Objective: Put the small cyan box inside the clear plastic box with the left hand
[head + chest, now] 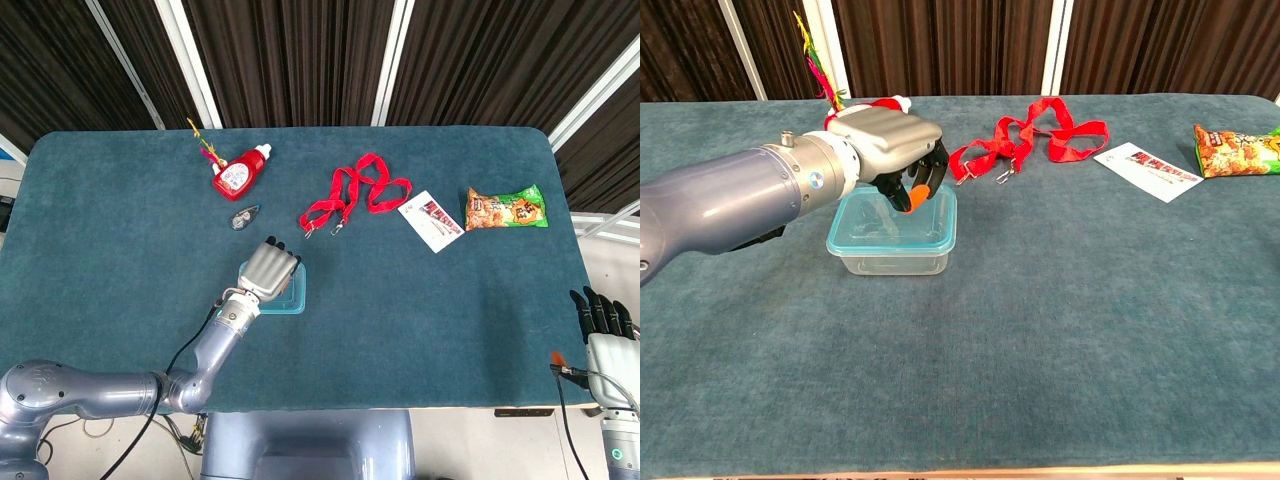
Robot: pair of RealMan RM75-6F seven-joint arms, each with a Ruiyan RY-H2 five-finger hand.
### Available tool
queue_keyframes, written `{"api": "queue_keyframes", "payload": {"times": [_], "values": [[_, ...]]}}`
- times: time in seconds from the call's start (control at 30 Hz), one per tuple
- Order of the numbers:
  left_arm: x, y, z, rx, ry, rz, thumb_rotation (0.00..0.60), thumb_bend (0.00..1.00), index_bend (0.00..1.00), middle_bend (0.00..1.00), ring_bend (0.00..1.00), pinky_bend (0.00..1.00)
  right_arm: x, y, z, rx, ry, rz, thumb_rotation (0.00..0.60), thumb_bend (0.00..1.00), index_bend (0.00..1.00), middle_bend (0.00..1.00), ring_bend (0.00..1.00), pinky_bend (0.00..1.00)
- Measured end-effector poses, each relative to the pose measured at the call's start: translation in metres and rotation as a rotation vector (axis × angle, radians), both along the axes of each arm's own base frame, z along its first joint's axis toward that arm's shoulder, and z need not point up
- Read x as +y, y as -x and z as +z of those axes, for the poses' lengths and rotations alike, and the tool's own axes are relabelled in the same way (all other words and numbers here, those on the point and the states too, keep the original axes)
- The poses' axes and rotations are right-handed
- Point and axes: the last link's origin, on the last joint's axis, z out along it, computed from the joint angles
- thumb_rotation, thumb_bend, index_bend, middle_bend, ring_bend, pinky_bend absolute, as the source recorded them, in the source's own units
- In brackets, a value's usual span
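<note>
The clear plastic box (895,250) with its cyan-tinted rim (297,299) stands on the teal table, left of centre. My left hand (890,142) (266,269) hangs low over the box's far right part, fingers curled down and the orange-tipped thumb meeting them. I see nothing cyan between the fingers, and the small cyan box does not show apart from the hand in either view. My right hand (600,315) waits off the table's near right corner, fingers straight and holding nothing.
A red bottle (238,175) with a feathered stick lies at the back left, with a small dark object (243,215) nearer the box. A red lanyard (355,195), a white card (431,221) and a snack bag (505,208) lie further right.
</note>
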Motion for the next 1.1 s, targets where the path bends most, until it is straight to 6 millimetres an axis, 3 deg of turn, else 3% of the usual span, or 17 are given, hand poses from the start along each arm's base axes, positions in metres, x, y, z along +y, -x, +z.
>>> {"api": "queue_keyframes", "payload": {"times": [1.1], "values": [[0.003, 0.000, -0.011, 0.008, 0.014, 0.051, 0.600, 0.54, 0.49, 0.51, 0.35, 0.27, 0.001, 0.000, 0.000, 0.001, -0.005, -0.005, 0.600, 0.31, 0.04, 0.04, 0.04, 0.00]]}}
